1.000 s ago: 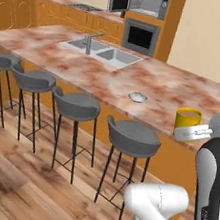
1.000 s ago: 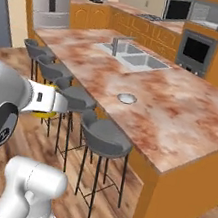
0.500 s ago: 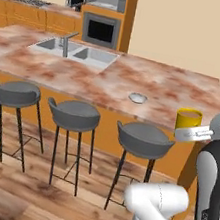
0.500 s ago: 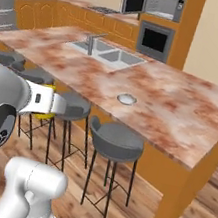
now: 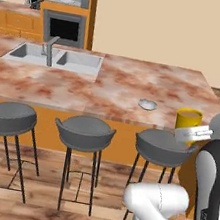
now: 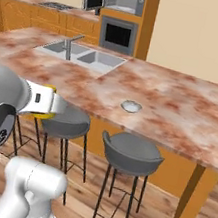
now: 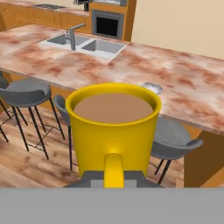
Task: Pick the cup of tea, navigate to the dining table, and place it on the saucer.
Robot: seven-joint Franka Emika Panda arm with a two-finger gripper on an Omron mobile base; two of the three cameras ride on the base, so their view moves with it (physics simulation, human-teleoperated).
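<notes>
The cup of tea (image 7: pixel 113 127) is a yellow mug of brown liquid, held upright in the air. My gripper (image 7: pixel 113 178) is shut on its handle. From the left base view the cup (image 5: pixel 188 119) sits just above my gripper (image 5: pixel 193 133), in front of the dining table's near edge. From the right base view only slivers of the cup (image 6: pixel 40 115) peek out around my hand (image 6: pixel 46 102). The saucer (image 5: pixel 148 104) is a small pale dish on the marbled dining table (image 5: pixel 100 87), left of and beyond the cup. It lies bare (image 6: pixel 131 106) and is partly hidden behind the mug's rim (image 7: pixel 153 87).
Four grey stools (image 5: pixel 84 130) stand along the table's near side, over wooden floor. A double sink with faucet (image 5: pixel 49 54) is set in the table's far left. An oven (image 6: pixel 118 34) and microwave (image 6: pixel 124 0) are in the back wall. The table's right end (image 6: pixel 208 164) is near.
The whole picture has shifted as the base drove: the saucer now sits slightly closer and further right. The cup stays held in the same place before the hand.
</notes>
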